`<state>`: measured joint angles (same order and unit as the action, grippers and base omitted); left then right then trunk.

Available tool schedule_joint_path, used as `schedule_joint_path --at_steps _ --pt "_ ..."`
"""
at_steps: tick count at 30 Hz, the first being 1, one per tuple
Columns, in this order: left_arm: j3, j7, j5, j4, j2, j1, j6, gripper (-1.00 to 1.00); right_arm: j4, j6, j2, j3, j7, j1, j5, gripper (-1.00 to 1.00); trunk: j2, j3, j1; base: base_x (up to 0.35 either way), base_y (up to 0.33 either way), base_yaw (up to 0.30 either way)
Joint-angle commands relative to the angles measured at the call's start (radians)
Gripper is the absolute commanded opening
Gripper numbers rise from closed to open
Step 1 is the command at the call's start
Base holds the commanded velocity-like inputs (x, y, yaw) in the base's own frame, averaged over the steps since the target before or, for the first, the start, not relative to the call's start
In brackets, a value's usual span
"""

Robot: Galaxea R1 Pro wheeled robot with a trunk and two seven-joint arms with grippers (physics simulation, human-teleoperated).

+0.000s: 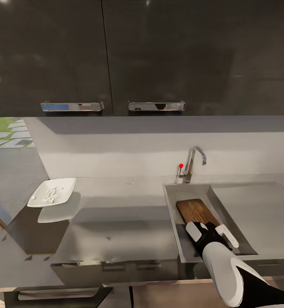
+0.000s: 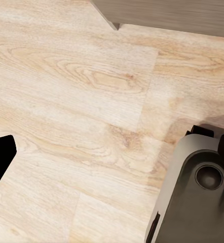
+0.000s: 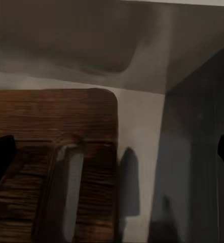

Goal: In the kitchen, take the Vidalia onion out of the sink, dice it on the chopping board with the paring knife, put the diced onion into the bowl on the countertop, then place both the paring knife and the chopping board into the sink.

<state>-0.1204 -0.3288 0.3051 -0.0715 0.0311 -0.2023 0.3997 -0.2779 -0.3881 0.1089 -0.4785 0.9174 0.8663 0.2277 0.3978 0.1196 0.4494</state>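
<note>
hovering right end effector (image 1: 209, 231) spread wide, released, over chopping board (image 1: 196, 210) in sink (image 1: 173, 201), left end effector state unclear

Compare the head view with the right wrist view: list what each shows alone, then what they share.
Head view alone: the bowl holding white pieces on the countertop, the faucet with its red knob, upper cabinets, and the right gripper open over the board. Right wrist view alone: the board's slot handle hole up close. Both: the board lying inside the sink.
</note>
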Motion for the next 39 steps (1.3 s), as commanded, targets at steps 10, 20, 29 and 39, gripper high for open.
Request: schedule_joint_path --at_steps 10,20,29,39 --pt "-0.008 -0.001 0.006 -0.004 0.0 -0.002 0.005 1.0 -0.004 0.001 0.0 0.009 -0.001 0.001 0.009 1.0 0.002 0.002 0.001 0.0 0.0 0.0" --pt "-0.008 0.0 0.006 -0.004 0.0 -0.002 0.005 1.0 -0.226 0.268 0.001 0.291 -0.18 0.001 -0.012 1.0 0.002 0.002 0.001 0.0 0.0 0.0" --pt "-0.008 0.001 0.006 -0.004 -0.002 -0.002 0.005 1.0 -0.486 0.763 -0.196 0.392 -0.853 0.001 -0.015 1.0 0.002 0.002 0.001 0.0 0.0 0.0" --pt "-0.008 0.001 0.006 -0.003 -0.003 -0.002 0.005 1.0 -0.477 0.798 -0.336 0.466 -1.284 0.0 -0.265 1.0 0.002 0.002 0.001 -0.214 0.0 0.0"
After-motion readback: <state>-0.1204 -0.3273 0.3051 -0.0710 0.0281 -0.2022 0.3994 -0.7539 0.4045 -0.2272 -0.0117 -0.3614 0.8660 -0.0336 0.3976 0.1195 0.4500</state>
